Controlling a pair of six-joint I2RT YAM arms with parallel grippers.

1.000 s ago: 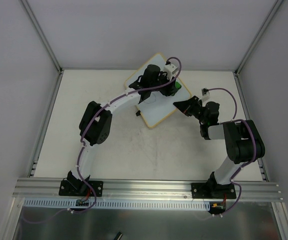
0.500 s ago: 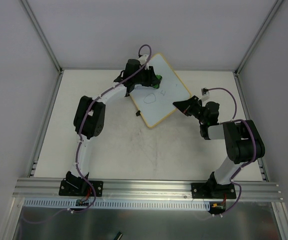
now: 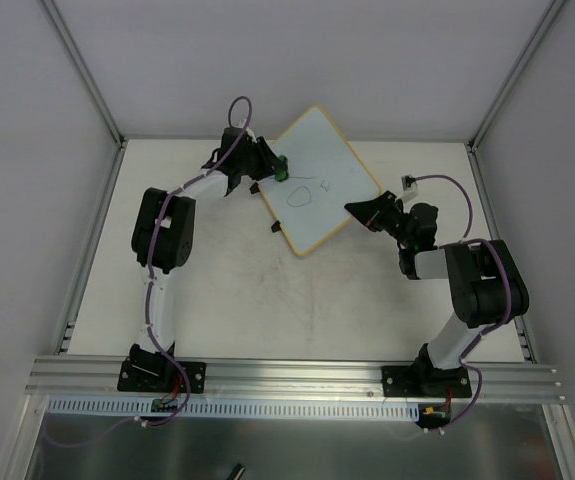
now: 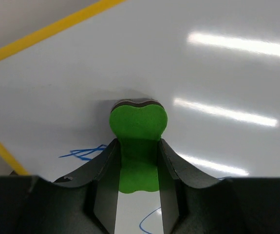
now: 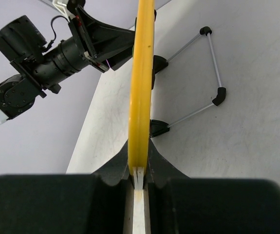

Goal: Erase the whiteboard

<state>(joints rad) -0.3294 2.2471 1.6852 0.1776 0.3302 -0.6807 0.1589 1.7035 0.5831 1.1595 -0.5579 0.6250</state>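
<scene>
The whiteboard (image 3: 327, 165) lies tilted at the back middle of the table, white with a thin yellow frame and blue pen marks near its centre. My left gripper (image 3: 275, 170) is shut on the green eraser (image 3: 281, 167) at the board's left edge. In the left wrist view the eraser (image 4: 138, 141) sits between the fingers (image 4: 103, 175), pressed on the white surface with blue scribbles (image 4: 84, 153) beside it. My right gripper (image 3: 359, 211) is shut on the board's right edge. In the right wrist view the yellow frame (image 5: 142, 83) runs edge-on out of the jaws.
A wire stand with black clips (image 5: 213, 58) shows under the board in the right wrist view. Grey walls close the table on three sides. An aluminium rail (image 3: 297, 375) runs along the near edge.
My left gripper has swept left across the board with the eraser, from its right middle to its left edge. The pen marks now show uncovered. The right arm has not moved.
</scene>
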